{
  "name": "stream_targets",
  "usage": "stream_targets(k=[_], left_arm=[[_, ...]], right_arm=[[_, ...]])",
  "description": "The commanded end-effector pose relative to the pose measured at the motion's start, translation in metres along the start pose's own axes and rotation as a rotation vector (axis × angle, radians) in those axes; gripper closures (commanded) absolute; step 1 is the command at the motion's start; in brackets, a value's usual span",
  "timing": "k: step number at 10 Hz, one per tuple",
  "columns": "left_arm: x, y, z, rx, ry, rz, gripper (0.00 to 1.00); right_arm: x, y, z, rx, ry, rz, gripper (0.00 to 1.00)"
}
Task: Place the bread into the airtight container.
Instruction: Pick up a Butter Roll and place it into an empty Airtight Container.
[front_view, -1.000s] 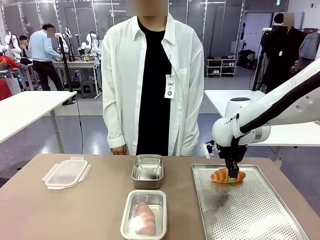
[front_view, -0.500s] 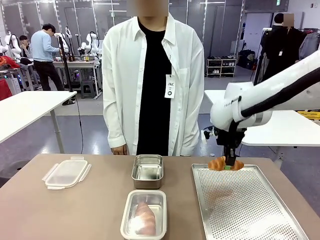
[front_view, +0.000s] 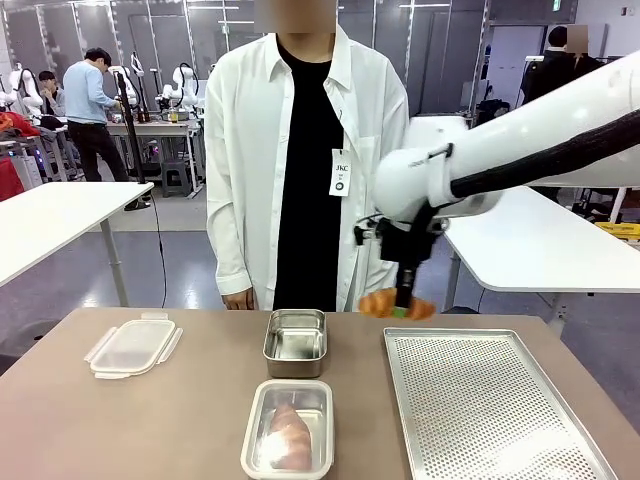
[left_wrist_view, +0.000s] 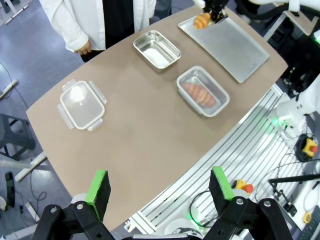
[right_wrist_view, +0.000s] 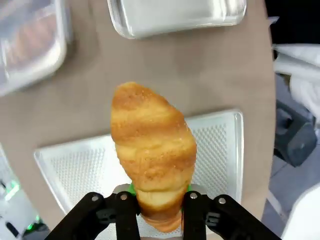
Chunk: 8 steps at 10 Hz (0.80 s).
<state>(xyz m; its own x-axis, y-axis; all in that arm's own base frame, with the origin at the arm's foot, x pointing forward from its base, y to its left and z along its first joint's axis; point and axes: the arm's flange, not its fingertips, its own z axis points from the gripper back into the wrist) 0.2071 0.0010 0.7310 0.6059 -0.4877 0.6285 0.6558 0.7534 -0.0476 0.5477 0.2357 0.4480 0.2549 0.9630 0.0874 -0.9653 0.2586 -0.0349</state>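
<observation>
Right end effector clamped on bread, held high over surface at 1 o'clock, between tray at 3 and empty container at 12; height likely for clearing rim. Left end effector wide, idle.

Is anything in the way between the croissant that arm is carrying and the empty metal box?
Nothing visible does. The right gripper holds the croissant in the air above the far left corner of the tray; the empty container stands open just left of it, with bare table between. A lid lies far to the left.
</observation>
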Motion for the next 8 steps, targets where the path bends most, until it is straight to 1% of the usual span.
stream_targets(k=[1,3,5,7,8], left_arm=[[0.001,0.0,0.0,-0.014,-0.003,-0.016,0.0],[0.001,0.0,0.0,-0.014,-0.003,-0.016,0.0],[0.001,0.0,0.0,-0.014,-0.003,-0.016,0.0],[0.001,0.0,0.0,-0.014,-0.003,-0.016,0.0],[0.001,0.0,0.0,-0.014,-0.003,-0.016,0.0]], right_arm=[[0.062,0.008,-0.012,-0.031,0.018,-0.047,0.71],[0.115,0.031,-0.025,-0.047,0.039,-0.062,0.71],[0.152,0.042,-0.043,-0.056,0.045,-0.11,0.71],[0.164,0.044,-0.05,-0.069,0.027,-0.131,0.71],[0.158,0.041,-0.049,-0.032,0.024,-0.111,0.71]])
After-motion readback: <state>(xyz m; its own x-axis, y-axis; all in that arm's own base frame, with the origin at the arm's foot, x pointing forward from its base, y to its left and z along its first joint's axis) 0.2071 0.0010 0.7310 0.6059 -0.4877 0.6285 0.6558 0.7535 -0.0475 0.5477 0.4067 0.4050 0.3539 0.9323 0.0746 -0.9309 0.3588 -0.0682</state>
